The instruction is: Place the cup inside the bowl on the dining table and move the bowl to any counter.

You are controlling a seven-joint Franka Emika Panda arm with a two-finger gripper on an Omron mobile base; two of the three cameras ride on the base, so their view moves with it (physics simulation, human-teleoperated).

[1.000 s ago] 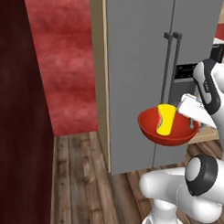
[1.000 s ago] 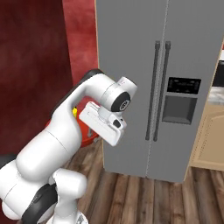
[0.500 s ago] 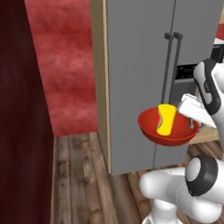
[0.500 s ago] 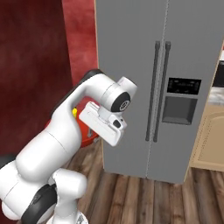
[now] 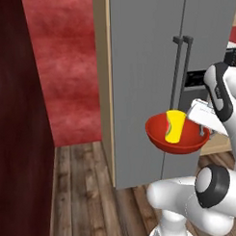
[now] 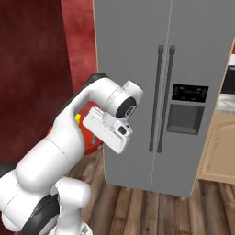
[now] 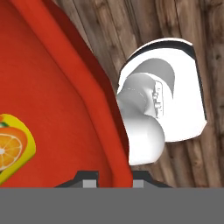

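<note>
The red bowl (image 5: 184,141) hangs in the air at chest height in front of a grey fridge, level, with the yellow cup (image 5: 174,126) standing tilted inside it. My gripper (image 5: 203,132) is shut on the bowl's right rim. In the hand view the bowl (image 7: 52,105) fills the left side, its rim pinched between my fingertips (image 7: 89,176), and the cup (image 7: 11,148) shows an orange print. From the right base view a piece of the bowl (image 6: 90,134) and of the cup (image 6: 78,118) peek out behind my arm. The dining table is out of view.
A tall grey double-door fridge (image 6: 165,87) stands straight ahead, close to the bowl. To its right is a counter (image 6: 222,147) with tan arched doors and a marble top. A dark red wall (image 5: 19,123) closes the left side. Wooden floor (image 5: 84,188) lies below.
</note>
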